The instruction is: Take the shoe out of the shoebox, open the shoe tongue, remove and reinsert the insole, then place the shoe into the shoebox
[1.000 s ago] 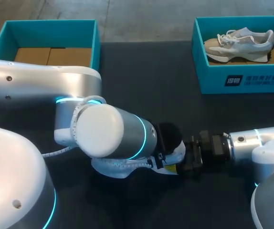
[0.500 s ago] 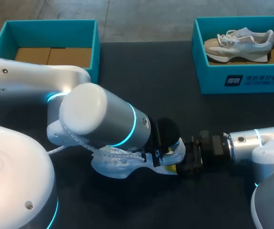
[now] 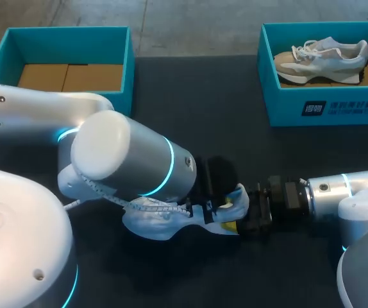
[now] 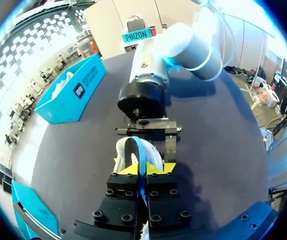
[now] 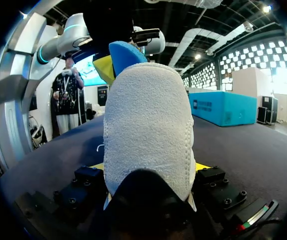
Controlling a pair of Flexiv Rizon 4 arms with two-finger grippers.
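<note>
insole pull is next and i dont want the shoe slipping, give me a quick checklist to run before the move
1. Heel of the white fabric sneaker clamped by the right gripper: ok.
2. Thin blue-backed insole pinched in the left gripper: ok.
3. Insole fully clear of the sneaker: not yet, its lower end is still inside.
4. Empty teal cardboard shoebox open for the return: ok.
5. Second pale sneaker out of the way in the other teal box: ok.
</note>
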